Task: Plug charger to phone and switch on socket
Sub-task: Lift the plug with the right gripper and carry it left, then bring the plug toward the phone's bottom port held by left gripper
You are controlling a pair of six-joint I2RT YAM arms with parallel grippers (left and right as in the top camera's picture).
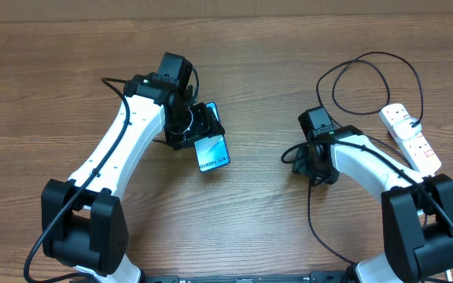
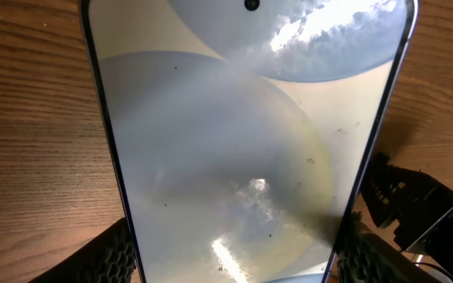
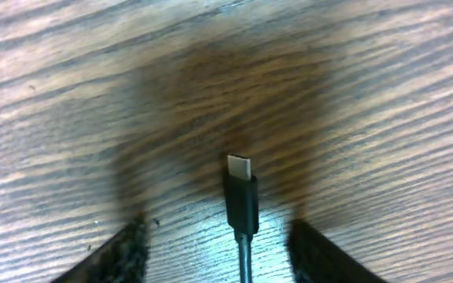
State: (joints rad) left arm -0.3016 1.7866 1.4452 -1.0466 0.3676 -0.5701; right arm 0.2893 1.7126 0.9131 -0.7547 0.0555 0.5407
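Observation:
The phone (image 1: 213, 152) has a light blue-white screen with "Galaxy S24" text and sits left of the table's centre, its middle in my left gripper (image 1: 197, 130). In the left wrist view the phone (image 2: 242, 141) fills the frame, and the left gripper (image 2: 234, 244) has a finger pressed on each long edge. The charger (image 1: 366, 55) loops at the back right toward the socket (image 1: 412, 136), a white power strip with red switches. Its connector tip (image 3: 242, 196) lies on the wood between the parted fingers of my right gripper (image 3: 217, 232), which touch nothing. The right gripper also shows overhead (image 1: 299, 157).
The wooden table (image 1: 69, 63) carries the white power strip near the right edge. A thin black cable (image 1: 311, 216) runs from the right gripper toward the front edge. Both white arms reach in from the front.

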